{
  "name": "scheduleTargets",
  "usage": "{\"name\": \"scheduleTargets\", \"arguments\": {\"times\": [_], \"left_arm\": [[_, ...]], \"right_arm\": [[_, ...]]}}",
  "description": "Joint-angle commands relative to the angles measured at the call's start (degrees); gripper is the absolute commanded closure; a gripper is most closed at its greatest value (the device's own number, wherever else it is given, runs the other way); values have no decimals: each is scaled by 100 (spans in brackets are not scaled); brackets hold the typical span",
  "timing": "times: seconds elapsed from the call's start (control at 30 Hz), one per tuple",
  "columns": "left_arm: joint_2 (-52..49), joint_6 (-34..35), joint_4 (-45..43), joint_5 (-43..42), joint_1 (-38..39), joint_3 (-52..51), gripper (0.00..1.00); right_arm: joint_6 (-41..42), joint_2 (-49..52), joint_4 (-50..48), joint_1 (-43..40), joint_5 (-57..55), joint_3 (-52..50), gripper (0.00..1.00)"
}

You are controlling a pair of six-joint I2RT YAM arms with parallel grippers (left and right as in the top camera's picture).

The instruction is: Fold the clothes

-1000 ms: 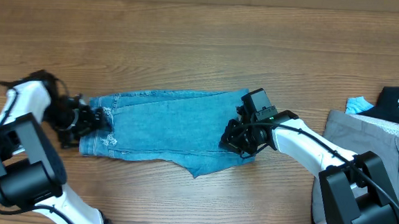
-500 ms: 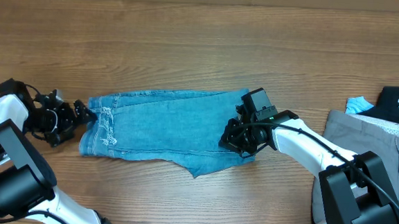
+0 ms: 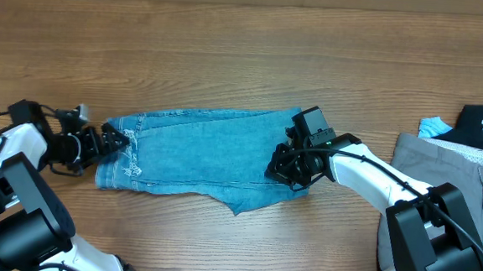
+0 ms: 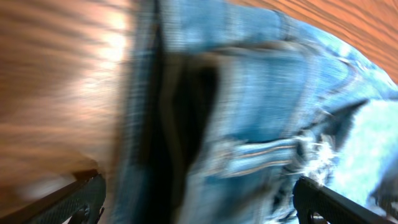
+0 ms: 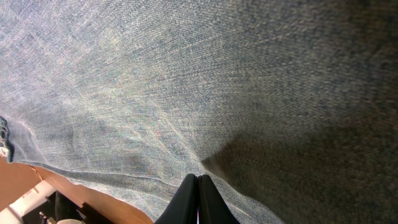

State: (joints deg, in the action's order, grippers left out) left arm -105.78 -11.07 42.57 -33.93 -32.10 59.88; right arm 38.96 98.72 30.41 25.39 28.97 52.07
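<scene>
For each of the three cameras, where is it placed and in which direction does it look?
Overhead: fixed above the table, looking straight down at the jeans; both arms, left gripper and right gripper show.
Left wrist: low at the jeans' frayed end, blurred, facing along them; its spread fingers show.
Right wrist: close over the denim, facing down; its closed fingers show.
Shared: all three see the jeans.

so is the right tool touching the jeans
Touching. The right wrist view shows the right tool with its tips pinched shut on the jeans, and the denim puckers outward from that spot.
</scene>
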Motion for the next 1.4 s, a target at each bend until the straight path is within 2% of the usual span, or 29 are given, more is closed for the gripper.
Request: {"name": "scheduleTargets", "arguments": {"times": [0.0,0.23,0.37,0.43,0.47,0.5,0.53,0.63,0.77,0.87,1.07,1.3,1.37], "left_arm": [[-566,-376,24,295,332,-422,0],[-713,2,-46,1141,352,-422,0],[-894,-240,-103,706,415,-422,0],[-1029,-422,-61,444,535,-424,5],[-1069,-466,-44,337,586,-424,12],[-1095,-461,-31,299,651,-424,30],[-1113,-459,-22,299,710,-424,40],[-1113,-459,-24,297,852,-422,61],[-1110,-319,103,302,807,-385,96],[-1099,-221,376,297,664,-234,96],[-704,-184,2033,289,186,918,96],[407,-223,4074,498,192,3270,96],[595,-216,4334,498,343,3709,96]], "right_arm": [[-20,-142,-22,-11,-11,-20,96],[-20,-142,9,-11,-11,-20,96],[-20,-142,-7,-11,-15,-20,96],[-20,-142,-13,-11,-17,-20,96],[-20,-142,-17,-11,-17,-20,96],[-20,-142,-33,-11,-17,-20,96],[-17,-142,-42,-11,-17,-20,96],[-20,-142,-33,-11,-15,-20,96],[-20,-142,-20,-11,-4,-20,96],[-22,-142,-11,-11,76,-20,96],[-85,-260,26,-13,114,-17,96],[-365,-863,271,-13,92,313,96],[-369,-872,369,-13,90,446,96]]}}
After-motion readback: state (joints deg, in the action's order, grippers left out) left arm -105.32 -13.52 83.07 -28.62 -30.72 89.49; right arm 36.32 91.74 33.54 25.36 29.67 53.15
